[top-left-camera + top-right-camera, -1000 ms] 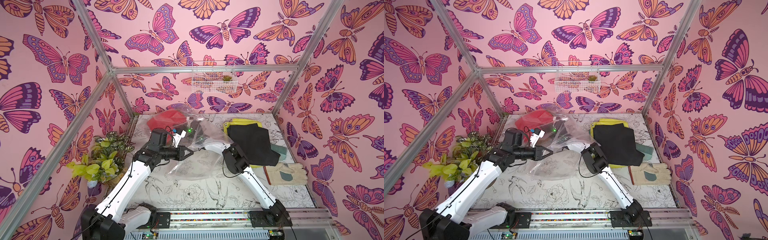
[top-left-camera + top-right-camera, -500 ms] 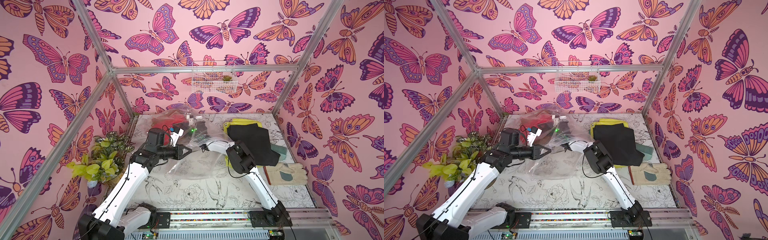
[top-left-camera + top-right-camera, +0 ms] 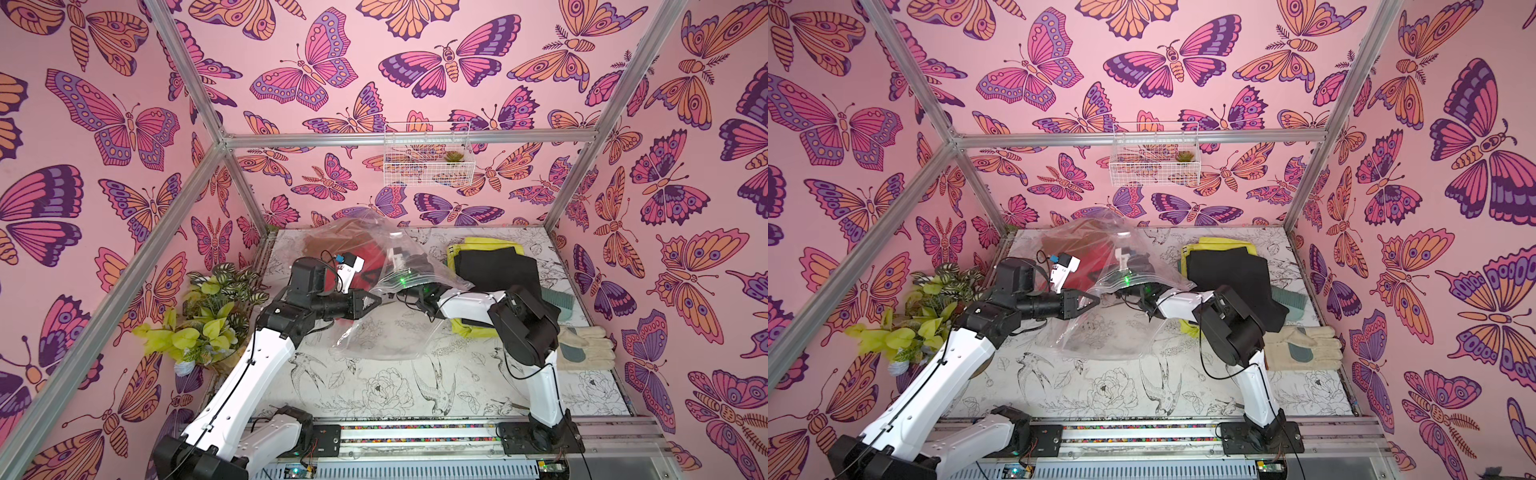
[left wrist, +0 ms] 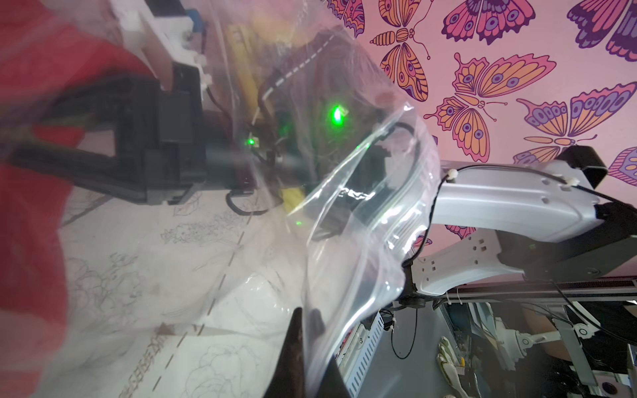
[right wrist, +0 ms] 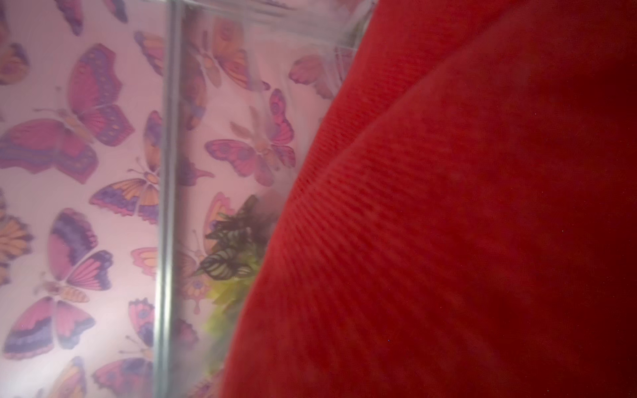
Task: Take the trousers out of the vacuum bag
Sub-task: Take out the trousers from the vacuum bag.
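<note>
Centre of both top views, left claw [image 3: 376, 300]: closed, pinching the lip of the vacuum bag [image 3: 374, 336]. This likely keeps the mouth raised and stops the bag sliding during the pull.
Right claw [image 4: 41, 136]: reached in through the mouth. Seen through the film in the left wrist view, its jaws look clamped on the red trousers [image 3: 370, 270]. Red cloth fills the right wrist view, which fits.
Red trousers: inside the bag, just above the left claw, upper middle of the frame.
Vacuum bag: clear and crinkled, lying on the table [image 3: 374, 399] at centre, its far end bulging toward the back wall. It holds the red pair and the brown trousers [image 3: 332, 241] to their upper left.
Pile outside: right of the bag, black trousers [image 3: 494, 266] on top of yellow trousers [image 3: 486, 243], with teal trousers [image 3: 559, 297] showing at the lower right. Probably the drop-off spot, clear of the mouth.
Work gloves [image 3: 586, 347]: below and right of the pile, no part of the job.
Wire basket [image 3: 428, 174]: on the back wall, upper centre, holding a small plant [image 3: 452, 157].
Leafy plant [image 3: 208, 316]: left edge of the table.
Progress: two pairs appear left inside.
</note>
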Motion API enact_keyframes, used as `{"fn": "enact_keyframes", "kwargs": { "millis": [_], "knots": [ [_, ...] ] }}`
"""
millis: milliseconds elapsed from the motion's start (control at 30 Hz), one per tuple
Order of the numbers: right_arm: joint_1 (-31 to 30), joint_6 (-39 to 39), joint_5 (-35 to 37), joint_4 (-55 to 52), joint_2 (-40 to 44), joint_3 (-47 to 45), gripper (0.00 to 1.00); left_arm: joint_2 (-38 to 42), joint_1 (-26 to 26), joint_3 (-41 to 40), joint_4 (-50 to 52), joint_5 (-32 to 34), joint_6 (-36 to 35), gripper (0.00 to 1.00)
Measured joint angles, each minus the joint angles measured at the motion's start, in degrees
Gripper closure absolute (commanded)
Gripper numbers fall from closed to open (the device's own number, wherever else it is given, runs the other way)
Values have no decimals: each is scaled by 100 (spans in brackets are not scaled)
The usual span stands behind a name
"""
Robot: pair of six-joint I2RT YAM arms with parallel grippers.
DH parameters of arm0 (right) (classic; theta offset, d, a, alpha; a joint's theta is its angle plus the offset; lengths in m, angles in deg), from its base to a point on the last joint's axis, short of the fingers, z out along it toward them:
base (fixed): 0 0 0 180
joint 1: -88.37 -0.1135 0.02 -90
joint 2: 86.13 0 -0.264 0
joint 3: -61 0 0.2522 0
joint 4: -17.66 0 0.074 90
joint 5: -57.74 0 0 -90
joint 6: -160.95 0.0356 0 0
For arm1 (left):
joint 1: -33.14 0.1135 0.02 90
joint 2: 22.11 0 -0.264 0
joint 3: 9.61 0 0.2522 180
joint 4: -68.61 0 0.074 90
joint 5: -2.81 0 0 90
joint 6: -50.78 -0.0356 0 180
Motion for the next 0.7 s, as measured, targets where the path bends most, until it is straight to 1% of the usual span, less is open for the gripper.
{"fn": "enact_keyframes", "kwargs": {
  "millis": [133, 200, 233, 367, 433, 600, 633, 700],
  "knots": [
    [0, -140, 170, -308, 136, -457, 99, 20, 0, -55, 2, 0, 22, 100],
    [0, -201, 302, -424, 197, -732, 95, 28, 0, -96, 4, 0, 42, 100],
    [0, -240, 374, -472, 232, -861, 91, 33, 0, -114, 4, 0, 48, 100],
    [4, -341, 608, -546, 417, -1449, 68, 39, 0, -179, 4, -4, 76, 100],
    [2, -382, 669, -577, 476, -1655, 59, 48, 0, -203, 2, -2, 111, 100],
    [-11, -356, 866, -584, 570, -1982, 27, 57, 0, -273, -28, -9, 195, 100],
    [-13, -330, 918, -584, 599, -2035, 24, 59, 0, -291, -39, -13, 203, 100],
    [-26, -260, 1032, -540, 654, -2142, 21, 59, -2, -332, -72, -39, 229, 100]
  ]
}}
